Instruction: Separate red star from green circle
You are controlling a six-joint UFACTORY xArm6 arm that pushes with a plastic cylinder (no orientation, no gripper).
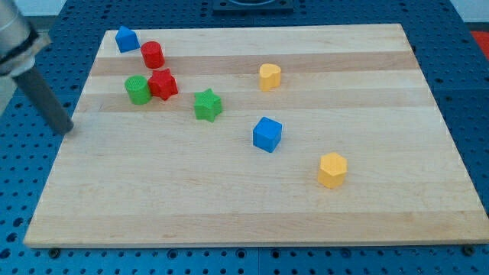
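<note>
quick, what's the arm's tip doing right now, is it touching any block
My tip: no gripper, holds nothing, touches no block; it sits at the board's left edge, left of the green circle and red star.

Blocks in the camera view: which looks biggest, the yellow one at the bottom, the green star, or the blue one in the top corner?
1. Yellow block, though it sits nearest the view's bottom, so that may help.
2. Green star.
3. Blue corner block.
The first two look close.

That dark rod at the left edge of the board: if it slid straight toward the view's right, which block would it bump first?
Probably none at first. My tip sits below and left of the green circle and the red star touching it. A straight rightward slide likely passes beneath them and the green star, perhaps reaching the blue cube.
</note>
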